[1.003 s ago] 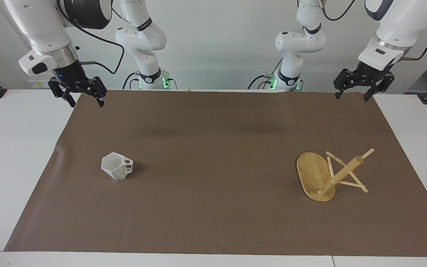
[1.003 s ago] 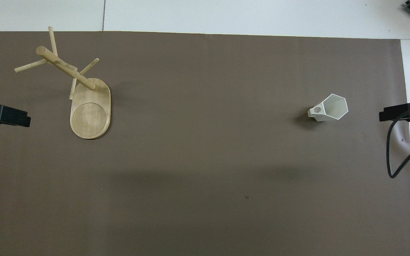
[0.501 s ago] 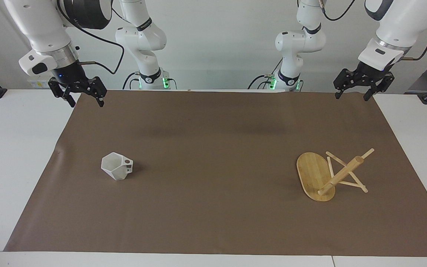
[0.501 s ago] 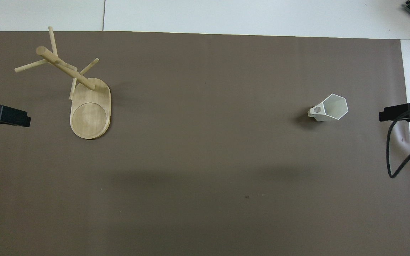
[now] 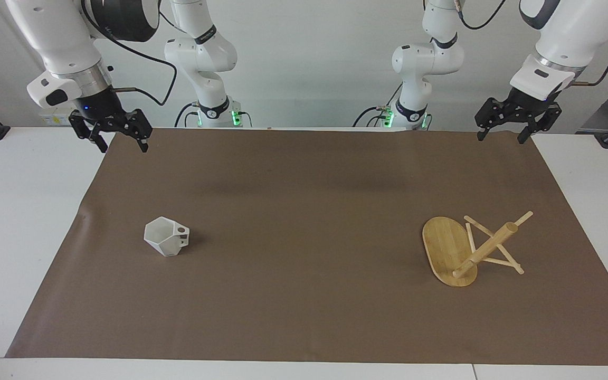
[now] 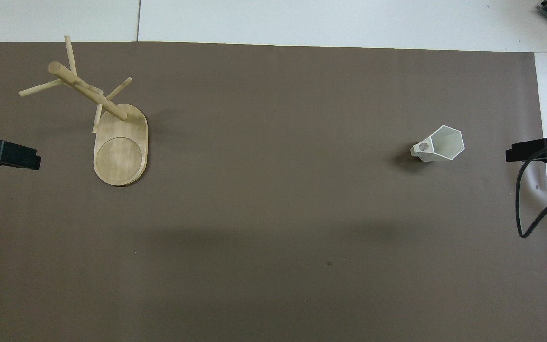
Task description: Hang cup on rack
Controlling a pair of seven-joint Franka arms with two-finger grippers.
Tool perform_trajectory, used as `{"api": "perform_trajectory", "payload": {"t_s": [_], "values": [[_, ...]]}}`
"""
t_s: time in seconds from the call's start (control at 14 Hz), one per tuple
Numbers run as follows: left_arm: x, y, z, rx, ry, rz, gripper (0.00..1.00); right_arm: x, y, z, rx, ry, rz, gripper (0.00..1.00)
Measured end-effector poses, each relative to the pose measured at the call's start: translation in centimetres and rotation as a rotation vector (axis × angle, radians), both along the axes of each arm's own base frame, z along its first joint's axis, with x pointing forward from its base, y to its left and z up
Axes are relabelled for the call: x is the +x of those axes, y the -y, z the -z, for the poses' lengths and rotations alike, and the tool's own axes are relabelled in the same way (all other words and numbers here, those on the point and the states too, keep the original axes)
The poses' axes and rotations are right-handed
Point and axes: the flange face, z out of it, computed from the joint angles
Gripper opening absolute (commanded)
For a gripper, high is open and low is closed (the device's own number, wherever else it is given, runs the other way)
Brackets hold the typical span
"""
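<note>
The cup point(image 5: 165, 236) is small, white and faceted. It stands upright on the brown mat toward the right arm's end, its pierced handle pointing toward the left arm's end; it also shows in the overhead view point(image 6: 439, 144). The rack point(image 5: 467, 248), a bamboo mug tree with an oval base, round post and thin crossed pegs, stands toward the left arm's end, and also shows in the overhead view point(image 6: 120, 147). My right gripper point(image 5: 124, 146) hangs open and empty over the mat's side edge beyond the cup; its tip shows in the overhead view point(image 6: 534, 151). My left gripper point(image 5: 500, 138) hangs open and empty over the mat's opposite side edge, and shows in the overhead view point(image 6: 5, 154).
A brown mat point(image 5: 304, 200) covers most of the white table point(image 5: 13, 211). A black cable point(image 6: 525, 213) loops down by the right gripper. Two more white arms point(image 5: 203, 58) point(image 5: 425, 58) stand at the robots' edge of the table.
</note>
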Motion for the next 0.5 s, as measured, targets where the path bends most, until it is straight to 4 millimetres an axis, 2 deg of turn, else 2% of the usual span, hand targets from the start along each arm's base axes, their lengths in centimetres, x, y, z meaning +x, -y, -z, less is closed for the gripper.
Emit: {"api": "perform_trajectory", "payload": {"t_s": [0.21, 0.5], "values": [[0.0, 0.0, 0.0, 0.000, 0.000, 0.000, 1.00, 0.6, 0.0, 0.0, -0.006, 0.056, -0.002, 1.00], [0.0, 0.0, 0.0, 0.000, 0.000, 0.000, 1.00, 1.3, 0.0, 1.4, -0.010, 0.101, -0.002, 1.00]]}}
